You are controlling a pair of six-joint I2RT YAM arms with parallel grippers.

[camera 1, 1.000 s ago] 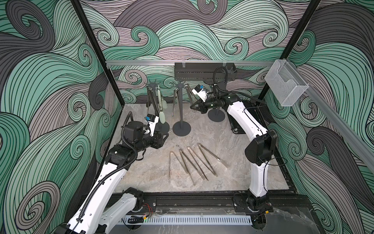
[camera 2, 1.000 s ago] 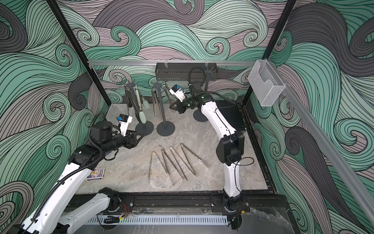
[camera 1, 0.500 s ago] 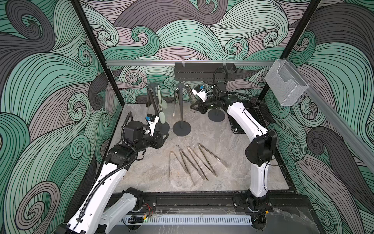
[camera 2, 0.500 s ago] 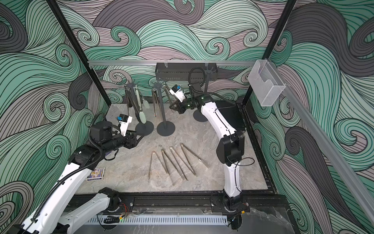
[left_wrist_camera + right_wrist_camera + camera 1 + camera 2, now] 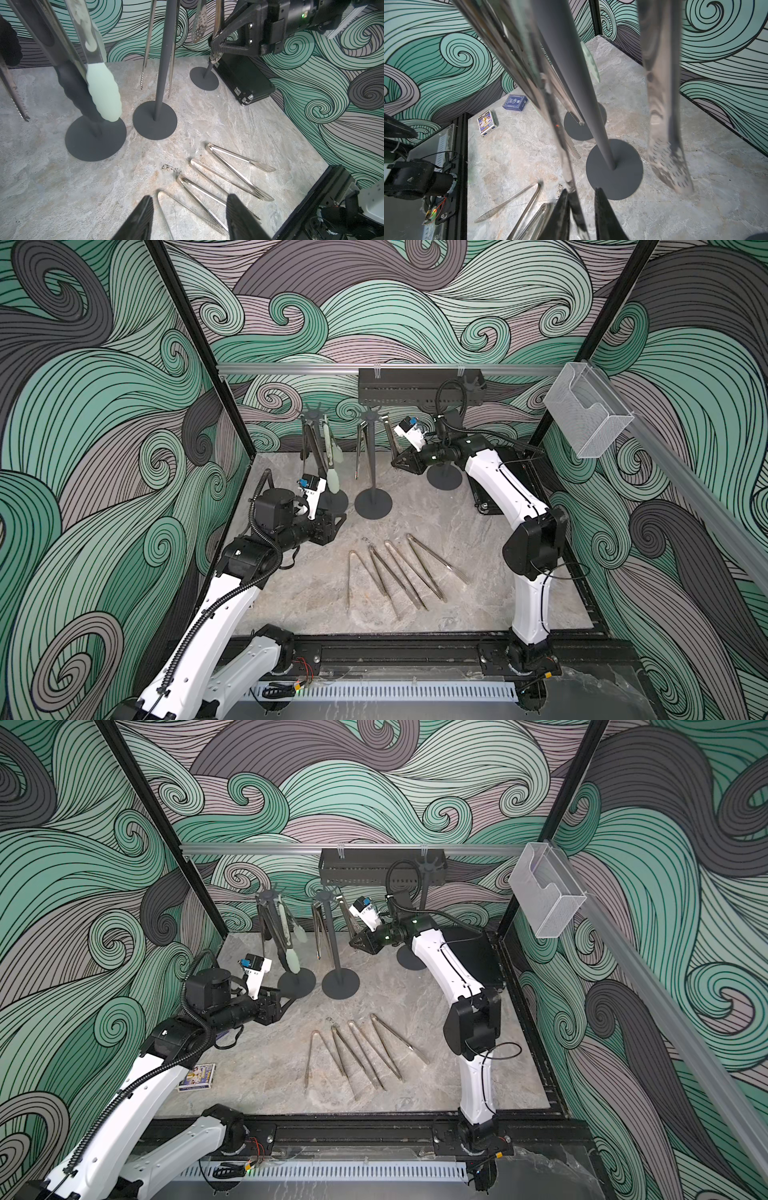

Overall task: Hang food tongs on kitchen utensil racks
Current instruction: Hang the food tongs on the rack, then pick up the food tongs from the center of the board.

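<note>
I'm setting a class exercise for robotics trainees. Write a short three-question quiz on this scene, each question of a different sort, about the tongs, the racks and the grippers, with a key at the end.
1. Count: how many steel tongs lie flat on the table?
2. Multiple choice: on which rack do the pale-green-tipped tongs hang?
A. the rack nearest the left gripper
B. the middle rack
C. the rack farthest from the left gripper
3. True or false: the left gripper is shut on a pair of tongs.

Key
1. Four.
2. A.
3. False: its jaws stand open with nothing between them.
</note>
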